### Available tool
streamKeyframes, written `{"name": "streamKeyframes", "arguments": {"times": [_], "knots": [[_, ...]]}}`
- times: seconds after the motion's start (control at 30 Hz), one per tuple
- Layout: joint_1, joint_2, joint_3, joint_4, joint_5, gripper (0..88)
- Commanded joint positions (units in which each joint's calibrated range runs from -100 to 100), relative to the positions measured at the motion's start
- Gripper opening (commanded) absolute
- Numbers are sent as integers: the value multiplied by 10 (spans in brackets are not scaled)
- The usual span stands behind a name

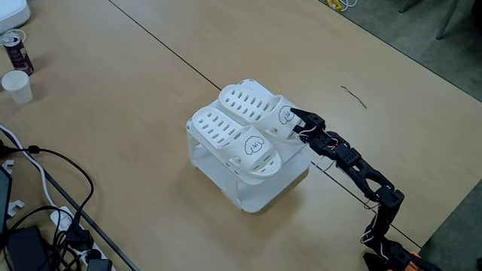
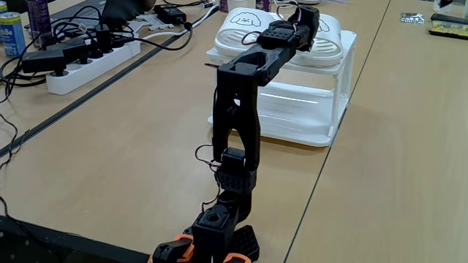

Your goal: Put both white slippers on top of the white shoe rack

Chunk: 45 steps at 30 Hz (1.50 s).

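Slippers first: both white rubber slide slippers, with rows of oval vent holes and a small cartoon face on each strap, lie side by side on the flat top of the boxy white plastic shoe rack in the middle of the tan wooden table. In one fixed view the nearer slipper sits toward the rack's left edge and the farther slipper lies just beside it, touching or nearly so.

My black two-finger gripper reaches in at the toe end of the farther slipper, right against its edge. One fixed view shows that my fingers are parted; from behind, my own wrist covers them, and the gripper shows only as a dark block over the slipper's toe.

I judge the placing step to be at its end: both slippers look settled on top. The next move calls for letting go, if I grip at all, then backing straight away from the toe without dragging that slipper off the rack's edge.
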Motion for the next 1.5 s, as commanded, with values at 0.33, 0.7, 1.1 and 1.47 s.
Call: {"name": "streamKeyframes", "arguments": {"times": [0.33,0.7,1.1,1.47], "knots": [[-45,-19,-29,-6,4,213],[-32,-53,22,-5,4,213],[-30,-153,108,-5,4,213],[-32,-269,214,-6,4,212]]}}
